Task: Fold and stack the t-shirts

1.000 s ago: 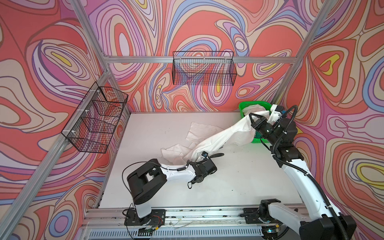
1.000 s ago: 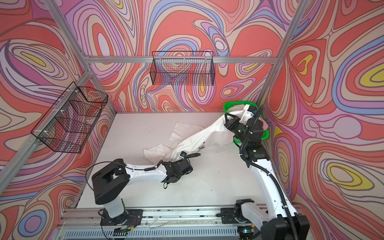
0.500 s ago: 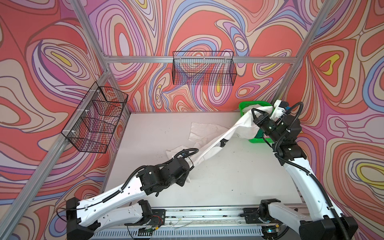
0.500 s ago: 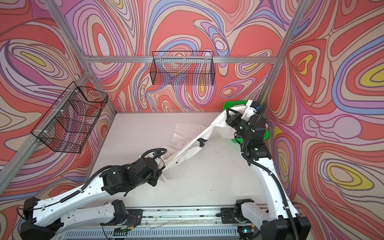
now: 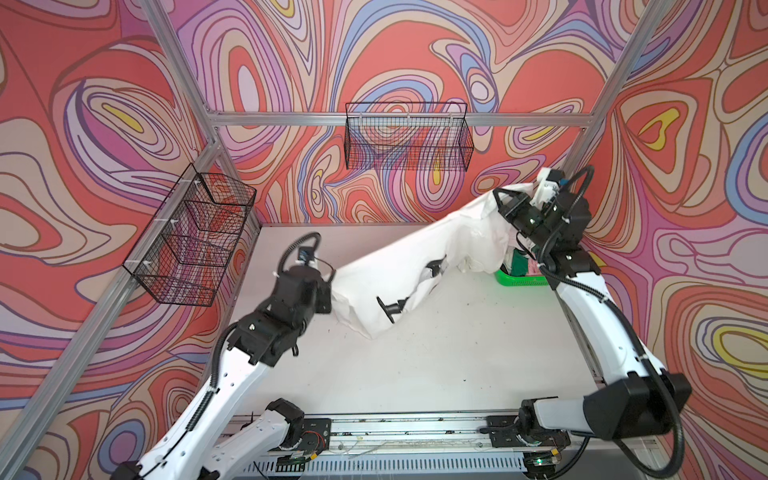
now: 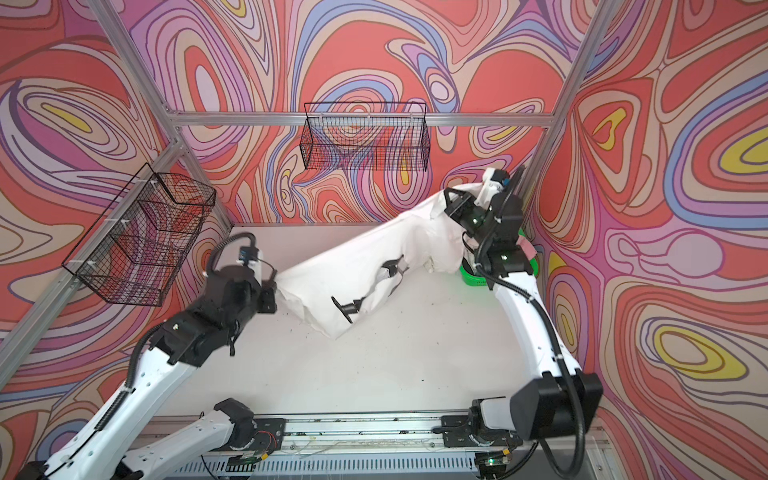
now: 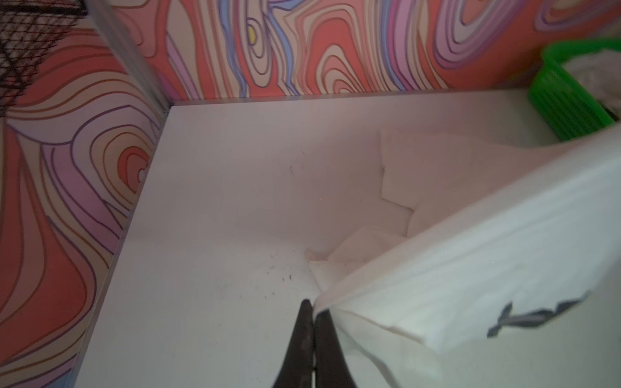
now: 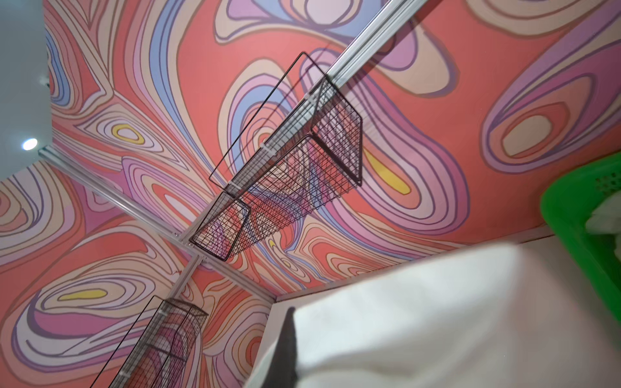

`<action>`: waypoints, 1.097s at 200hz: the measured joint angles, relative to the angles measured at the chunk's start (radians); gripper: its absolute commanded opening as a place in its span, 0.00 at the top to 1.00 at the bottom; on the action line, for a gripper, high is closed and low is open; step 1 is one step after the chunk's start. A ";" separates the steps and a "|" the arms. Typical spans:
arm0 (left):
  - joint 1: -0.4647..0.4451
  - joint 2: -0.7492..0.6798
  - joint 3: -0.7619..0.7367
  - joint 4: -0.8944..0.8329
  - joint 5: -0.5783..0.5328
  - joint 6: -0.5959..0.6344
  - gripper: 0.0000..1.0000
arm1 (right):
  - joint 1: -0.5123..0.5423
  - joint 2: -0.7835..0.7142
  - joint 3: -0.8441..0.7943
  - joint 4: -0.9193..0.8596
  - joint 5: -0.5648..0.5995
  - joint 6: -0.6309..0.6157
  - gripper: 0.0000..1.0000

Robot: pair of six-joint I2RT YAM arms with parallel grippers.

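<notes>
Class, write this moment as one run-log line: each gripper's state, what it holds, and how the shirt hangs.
left gripper: shut on white t-shirt | right gripper: shut on white t-shirt | cloth: stretched between both grippers

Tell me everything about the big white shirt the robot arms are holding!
The white t-shirt is soft, wrinkly cloth with small black printed shapes. It hangs stretched between both arms: the left gripper pinches one edge low, the right gripper pinches the other end high, near the green basket. Its loose lower part hangs toward the table.
</notes>
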 measured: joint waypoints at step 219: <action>-0.035 -0.256 -0.277 0.364 0.129 0.121 1.00 | -0.050 -0.493 -0.566 0.259 0.044 0.006 1.00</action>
